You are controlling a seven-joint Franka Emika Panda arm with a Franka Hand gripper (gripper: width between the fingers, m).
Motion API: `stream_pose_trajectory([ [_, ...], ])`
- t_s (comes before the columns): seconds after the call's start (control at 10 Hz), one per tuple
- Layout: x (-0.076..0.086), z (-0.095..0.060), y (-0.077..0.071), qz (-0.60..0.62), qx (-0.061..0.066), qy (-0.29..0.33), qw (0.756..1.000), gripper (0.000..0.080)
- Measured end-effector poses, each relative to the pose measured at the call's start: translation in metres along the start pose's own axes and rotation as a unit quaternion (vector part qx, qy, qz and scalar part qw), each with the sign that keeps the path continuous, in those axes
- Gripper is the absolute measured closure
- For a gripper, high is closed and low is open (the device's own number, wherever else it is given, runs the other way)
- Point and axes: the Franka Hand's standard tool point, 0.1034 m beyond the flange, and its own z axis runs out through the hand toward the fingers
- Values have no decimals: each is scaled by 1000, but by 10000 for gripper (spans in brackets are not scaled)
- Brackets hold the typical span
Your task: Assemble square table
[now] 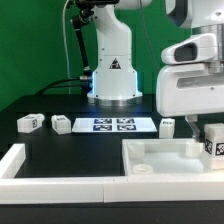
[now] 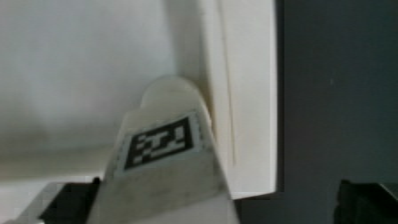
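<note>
White tabletop [image 1: 150,147], white leg [image 2: 173,105] bearing black-and-white tag [image 2: 164,143]; table [image 1: 60,150] apparently black.

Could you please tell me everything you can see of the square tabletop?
The tabletop is a white, plastic-looking square tray with a raised rim, lying flat on the black table at the exterior view's lower right, partly cut off by the frame. A round socket shows near one corner. A tagged white leg stands upright at its right side.

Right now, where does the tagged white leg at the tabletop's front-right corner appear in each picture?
Exterior view: the leg stands at the far right edge, at the tabletop's front corner.
Wrist view: the leg is central and close-up, its tag facing the camera.
Shared landmark: the tabletop's raised white rim.
</note>
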Motion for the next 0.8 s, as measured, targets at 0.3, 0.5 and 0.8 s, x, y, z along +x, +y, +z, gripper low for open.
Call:
stream_pose_trajectory([
  [0.3,-1,1,1,24,1,0,1000,375],
  [0.5,-1,2,9,104,-4,-2,995,499],
  [0.8,-2,3,11,248,-6,-2,969,501],
])
